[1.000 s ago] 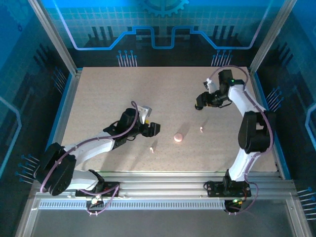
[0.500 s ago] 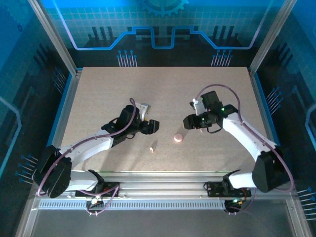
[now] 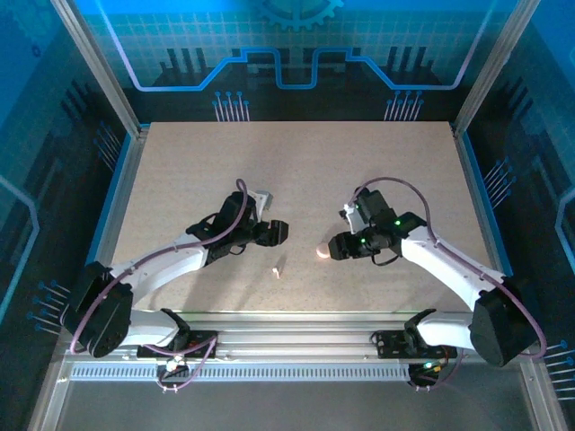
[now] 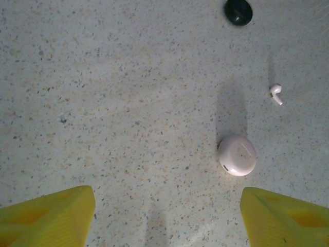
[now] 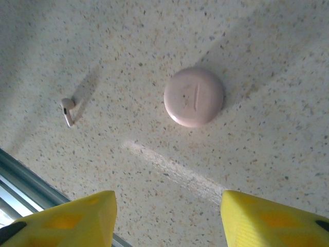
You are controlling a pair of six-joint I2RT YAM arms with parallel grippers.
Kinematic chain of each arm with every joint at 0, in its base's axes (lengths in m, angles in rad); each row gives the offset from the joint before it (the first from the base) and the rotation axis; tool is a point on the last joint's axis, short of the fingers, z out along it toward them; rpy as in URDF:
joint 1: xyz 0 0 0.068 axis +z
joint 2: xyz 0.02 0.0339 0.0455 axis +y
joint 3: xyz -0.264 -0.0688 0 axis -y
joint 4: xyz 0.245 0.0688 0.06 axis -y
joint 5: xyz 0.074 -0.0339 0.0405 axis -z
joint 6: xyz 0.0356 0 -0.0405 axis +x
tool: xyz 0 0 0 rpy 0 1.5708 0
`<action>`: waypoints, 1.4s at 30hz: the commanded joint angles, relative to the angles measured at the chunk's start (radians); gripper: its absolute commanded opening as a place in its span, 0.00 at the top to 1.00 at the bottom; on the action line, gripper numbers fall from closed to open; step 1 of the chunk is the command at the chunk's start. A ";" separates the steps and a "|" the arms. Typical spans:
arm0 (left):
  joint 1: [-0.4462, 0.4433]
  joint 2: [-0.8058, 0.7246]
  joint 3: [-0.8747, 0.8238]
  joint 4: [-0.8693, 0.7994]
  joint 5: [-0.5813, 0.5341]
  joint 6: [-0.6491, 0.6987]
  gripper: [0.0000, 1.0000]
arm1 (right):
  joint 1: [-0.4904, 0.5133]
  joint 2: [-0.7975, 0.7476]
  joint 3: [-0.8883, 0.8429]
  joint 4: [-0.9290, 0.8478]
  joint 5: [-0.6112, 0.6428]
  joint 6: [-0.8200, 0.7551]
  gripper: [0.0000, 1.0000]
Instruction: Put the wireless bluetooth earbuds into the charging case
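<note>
**1. Change.** Your right arm has swung in from the upper right of the top view to the centre. The right claw (image 3: pixel 334 249) now hangs just beside the pink case (image 3: pixel 322 252), on its right. In the right wrist view the case sits above the gap between the 2 yellow fingers, which stand wide apart with nothing between them. The left claw (image 3: pixel 278 232) has hardly shifted. It is also spread wide and empty, up and left of the case. The case and the earbud (image 3: pixel 278 270) lie where they lay 1 second ago.

**2. Meaning.** You appear to be lining up on the case, not on an earbud. The lid looks closed, so I judge it must be opened before anything goes in. The task is at its start.

**3. Surroundings.** The earbud lies on the desk (image 3: pixel 198 162) lower left of the case, apart from it. A 2nd earbud (image 4: pixel 276 94) shows in the left wrist view, upper right of the case. A dark puck (image 4: pixel 238 11) sits at the top edge of that view, and I cannot tell what it is.

**4. Obstructions.** Nothing lies between either claw and the case. The 2 claws flank it closely, so expect crowding if both close in. The earbuds are tiny and lie flat, which makes for a hard pick.
</note>
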 commanded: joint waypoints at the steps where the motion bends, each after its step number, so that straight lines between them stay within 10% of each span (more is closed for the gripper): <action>1: 0.013 0.021 0.037 -0.054 -0.003 -0.045 0.25 | 0.025 0.015 -0.009 -0.018 0.052 0.045 0.44; 42: 0.170 0.156 0.043 -0.114 0.067 -0.097 0.25 | 0.123 0.645 0.444 -0.190 0.226 0.047 0.38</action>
